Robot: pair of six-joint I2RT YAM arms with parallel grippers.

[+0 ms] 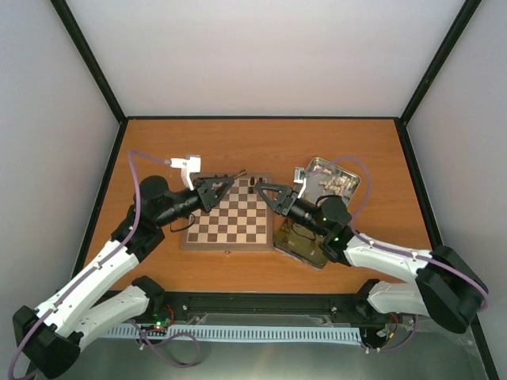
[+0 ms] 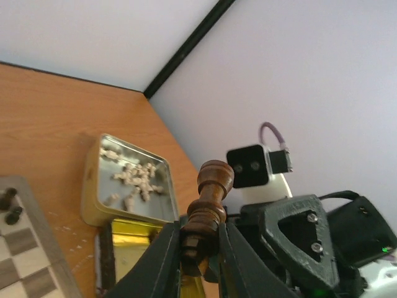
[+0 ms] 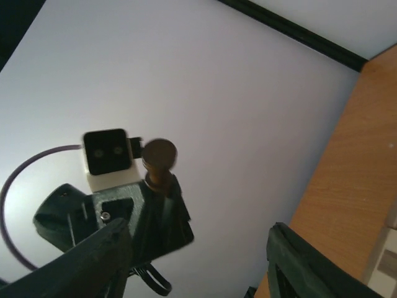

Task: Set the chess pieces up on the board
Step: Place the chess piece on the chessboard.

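Note:
The board (image 1: pixel 228 224) lies flat in the middle of the table. Two dark chess pieces (image 1: pixel 252 184) stand on its far edge, and the left wrist view shows them on its corner (image 2: pixel 9 207). My left gripper (image 1: pixel 227 184) hovers over the board's far edge, shut on a dark brown chess piece (image 2: pixel 209 206) whose head sticks out past the fingers. The right wrist view shows that same piece (image 3: pixel 159 160) end-on in the left gripper. My right gripper (image 1: pixel 260 190) faces it from the right, open, with nothing between its fingers (image 3: pixel 108 251).
An open metal tin (image 1: pixel 345 188) holding several cream pieces (image 2: pixel 135 177) sits right of the board. Its gold-lined lid (image 1: pixel 301 244) lies under my right arm by the board's right edge. Grey walls enclose the wooden table (image 1: pixel 261 142).

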